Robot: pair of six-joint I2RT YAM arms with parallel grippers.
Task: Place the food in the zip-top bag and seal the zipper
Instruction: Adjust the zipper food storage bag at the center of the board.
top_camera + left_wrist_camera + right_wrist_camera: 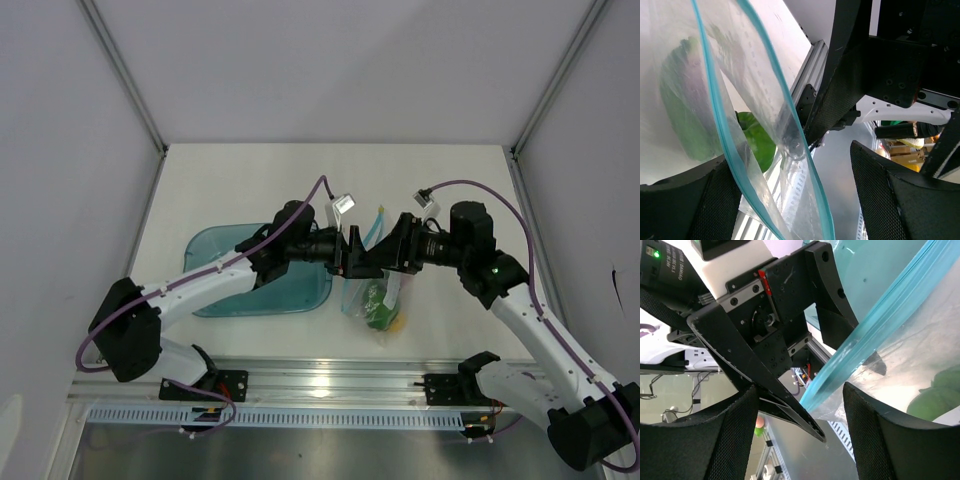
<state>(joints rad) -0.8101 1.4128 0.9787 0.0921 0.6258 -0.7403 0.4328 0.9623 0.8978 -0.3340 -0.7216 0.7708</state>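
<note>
Standing open beside the bag [360,296], the left claw [790,165] and right claw [800,390] grip nothing; green vegetable [757,145] and yellow fruit [398,321] sit inside, pink piece partly seen; zipper [716,105] looks unsealed.

White table [300,180]; teal tray [295,292] flat, left-front; zip-top bag [368,300] beside, contact unclear.

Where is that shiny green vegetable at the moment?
In the top view the green vegetable lies low inside the clear zip-top bag, just right of the teal tray, with the yellow fruit beside it.
</note>
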